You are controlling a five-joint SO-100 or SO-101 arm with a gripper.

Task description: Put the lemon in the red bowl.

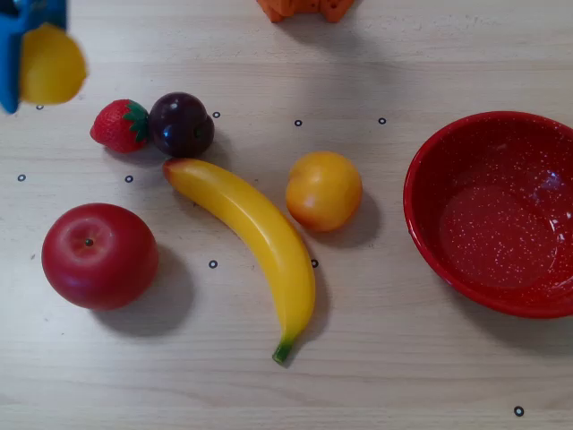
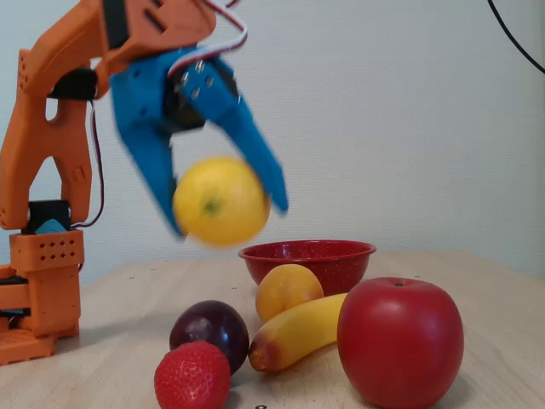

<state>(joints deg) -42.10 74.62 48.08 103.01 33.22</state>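
My blue gripper (image 2: pixel 226 217) is shut on the bright yellow lemon (image 2: pixel 220 200) and holds it high above the table, slightly blurred. In the overhead view the lemon (image 1: pixel 51 64) and gripper (image 1: pixel 27 67) sit at the top left corner. The large red speckled bowl (image 1: pixel 430 233) stands empty at the right edge of the overhead view; in the fixed view the red bowl (image 2: pixel 281 256) is behind the fruits, below and right of the lemon.
On the wooden table lie a strawberry (image 1: pixel 118 125), a dark plum (image 1: pixel 181 124), a red apple (image 1: pixel 98 255), a long banana (image 1: pixel 255 233) and an orange-yellow fruit (image 1: pixel 323 190). The orange arm base (image 2: pixel 43 290) stands left in the fixed view.
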